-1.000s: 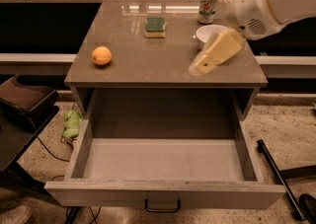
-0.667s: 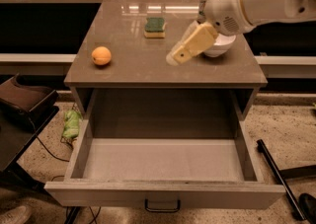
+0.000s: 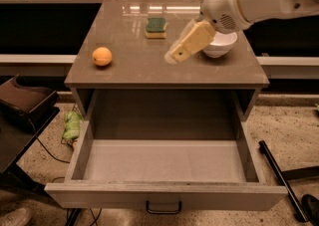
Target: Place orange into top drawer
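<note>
Brown surface [image 3: 134,73] holds the orange [image 3: 101,56] near its left edge, above the pulled-out top drawer [image 3: 164,163]. The gripper [image 3: 175,56] hangs over the middle, well apart (jaws spread).

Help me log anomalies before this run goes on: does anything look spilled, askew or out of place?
Only a crumpled green bundle on the floor beside the open grey-brown top drawer looks out of place. The small round orange, green-and-yellow sponge and white bowl sit undisturbed on the cabinet top; the gripper hovers beside the bowl.
</note>
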Tool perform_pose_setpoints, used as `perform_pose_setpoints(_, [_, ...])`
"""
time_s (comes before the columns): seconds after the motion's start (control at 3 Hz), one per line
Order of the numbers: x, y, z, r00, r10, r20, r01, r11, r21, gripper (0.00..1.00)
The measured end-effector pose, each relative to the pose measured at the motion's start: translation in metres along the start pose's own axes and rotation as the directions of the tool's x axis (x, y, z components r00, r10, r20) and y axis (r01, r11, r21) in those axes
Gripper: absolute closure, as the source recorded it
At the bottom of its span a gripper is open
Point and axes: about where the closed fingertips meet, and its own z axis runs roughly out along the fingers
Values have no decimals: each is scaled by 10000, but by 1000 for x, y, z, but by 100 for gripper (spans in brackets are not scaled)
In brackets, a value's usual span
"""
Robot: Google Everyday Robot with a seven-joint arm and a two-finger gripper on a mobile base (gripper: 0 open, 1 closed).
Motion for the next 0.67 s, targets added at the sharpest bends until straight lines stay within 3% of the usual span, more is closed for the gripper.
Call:
perform_pose_setpoints(0.33, [-4, -7, 53, 9997, -9, -226, -2, 9989, -478, 0])
perform_pose_setpoints(0.67, [-14, -10, 121, 10000, 37, 29, -34, 9946, -1035, 0])
